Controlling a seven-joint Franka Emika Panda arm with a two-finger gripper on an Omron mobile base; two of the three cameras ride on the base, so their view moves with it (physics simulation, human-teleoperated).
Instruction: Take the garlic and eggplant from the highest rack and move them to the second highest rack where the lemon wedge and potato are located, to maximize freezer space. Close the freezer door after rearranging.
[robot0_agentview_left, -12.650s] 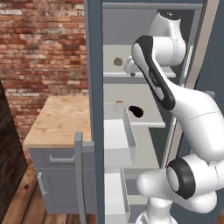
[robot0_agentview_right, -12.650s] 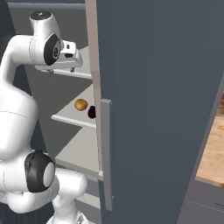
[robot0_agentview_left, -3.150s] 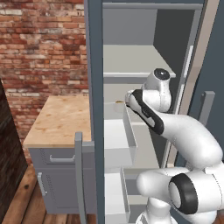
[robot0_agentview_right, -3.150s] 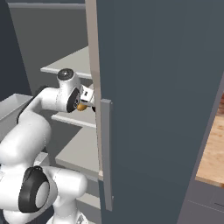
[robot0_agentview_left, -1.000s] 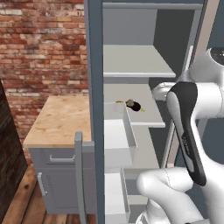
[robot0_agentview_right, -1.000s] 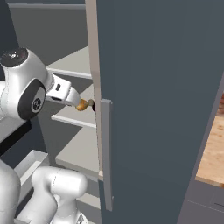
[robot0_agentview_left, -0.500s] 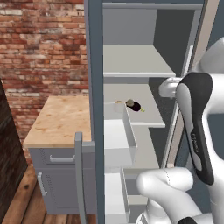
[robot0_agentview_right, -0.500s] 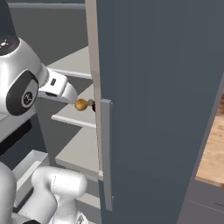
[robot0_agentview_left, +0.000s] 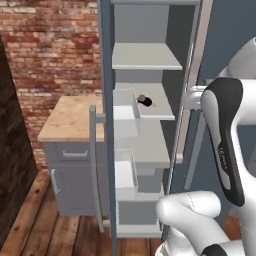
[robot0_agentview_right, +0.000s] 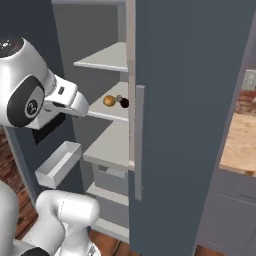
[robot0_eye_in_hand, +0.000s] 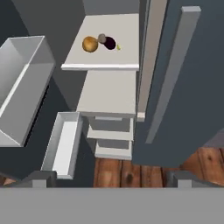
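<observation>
Meanwhile the fingers (robot0_eye_in_hand: 109, 177) stand wide, empty, away from potato (robot0_eye_in_hand: 90, 44), garlic (robot0_eye_in_hand: 102, 38) and eggplant (robot0_eye_in_hand: 110, 43).

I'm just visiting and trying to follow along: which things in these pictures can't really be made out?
- Potato: in the left base view a white door bin hides it.
- Lemon wedge: a tiny yellow sliver in the hand view; its shape is too small to tell.
- Garlic: in the right base view a small blur between potato and eggplant.
</observation>
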